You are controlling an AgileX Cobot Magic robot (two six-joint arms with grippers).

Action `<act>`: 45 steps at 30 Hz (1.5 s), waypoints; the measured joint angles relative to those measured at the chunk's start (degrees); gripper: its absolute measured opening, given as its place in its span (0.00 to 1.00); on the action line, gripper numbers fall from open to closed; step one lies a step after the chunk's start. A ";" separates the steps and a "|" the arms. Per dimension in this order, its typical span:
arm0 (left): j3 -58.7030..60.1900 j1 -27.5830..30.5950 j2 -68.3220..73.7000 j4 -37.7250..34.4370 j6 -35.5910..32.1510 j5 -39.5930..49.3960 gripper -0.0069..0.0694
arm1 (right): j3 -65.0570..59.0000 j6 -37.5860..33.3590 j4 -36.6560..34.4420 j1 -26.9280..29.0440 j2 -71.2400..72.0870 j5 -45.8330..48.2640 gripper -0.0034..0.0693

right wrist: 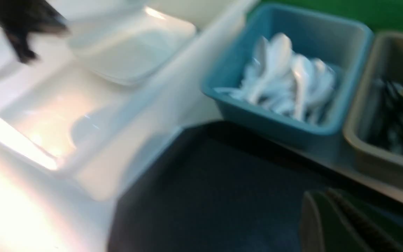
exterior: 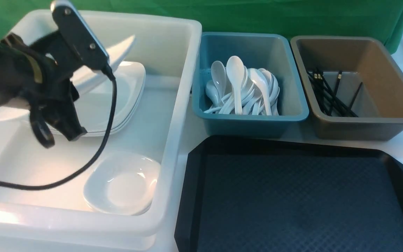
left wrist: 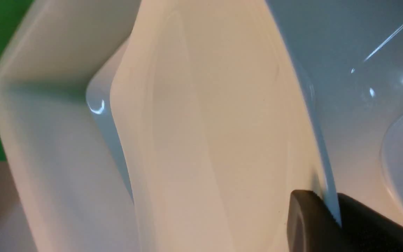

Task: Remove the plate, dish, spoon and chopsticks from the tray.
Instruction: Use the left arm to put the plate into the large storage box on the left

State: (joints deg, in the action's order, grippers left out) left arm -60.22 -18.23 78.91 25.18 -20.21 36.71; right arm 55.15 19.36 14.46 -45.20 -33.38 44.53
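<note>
Over the white tub [exterior: 173, 105], my left hand [left wrist: 331, 213] pinches the plate [left wrist: 208, 133]; my right hand [right wrist: 331, 224] is too blurry to tell.

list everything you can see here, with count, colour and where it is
tray: one, black, front right, nothing on it
white tub: one, left
plate: one, white, tilted, held over the white tub
stacked plates: several, white, in the white tub
small dish: one, white, white tub's near corner
teal tub: one, centre back
spoons: many, white, in the teal tub
brown tub: one, back right
chopsticks: several, black, in the brown tub
left gripper: shut on the plate's edge
right gripper: above the tray, blurred
</note>
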 joint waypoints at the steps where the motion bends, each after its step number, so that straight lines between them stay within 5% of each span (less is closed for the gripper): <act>1: -0.34 0.68 1.91 0.12 0.00 -0.16 0.13 | 0.00 -0.69 -0.81 0.00 -0.90 -0.96 0.08; 21: -15.72 1.64 23.92 1.95 2.00 2.20 0.13 | 0.00 -3.89 -4.78 0.00 -4.23 0.95 0.09; 33: -15.96 1.59 29.23 1.86 2.39 -2.46 0.48 | 0.00 -3.89 -8.48 0.00 -4.23 3.20 0.10; 45: -16.12 1.58 27.79 -2.69 4.29 -1.56 0.66 | 0.00 -4.58 -10.03 0.00 -4.23 5.58 0.12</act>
State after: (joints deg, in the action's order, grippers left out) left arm -76.34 -16.65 106.70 22.48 -15.92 35.15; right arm 55.15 14.78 4.43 -45.20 -37.61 50.10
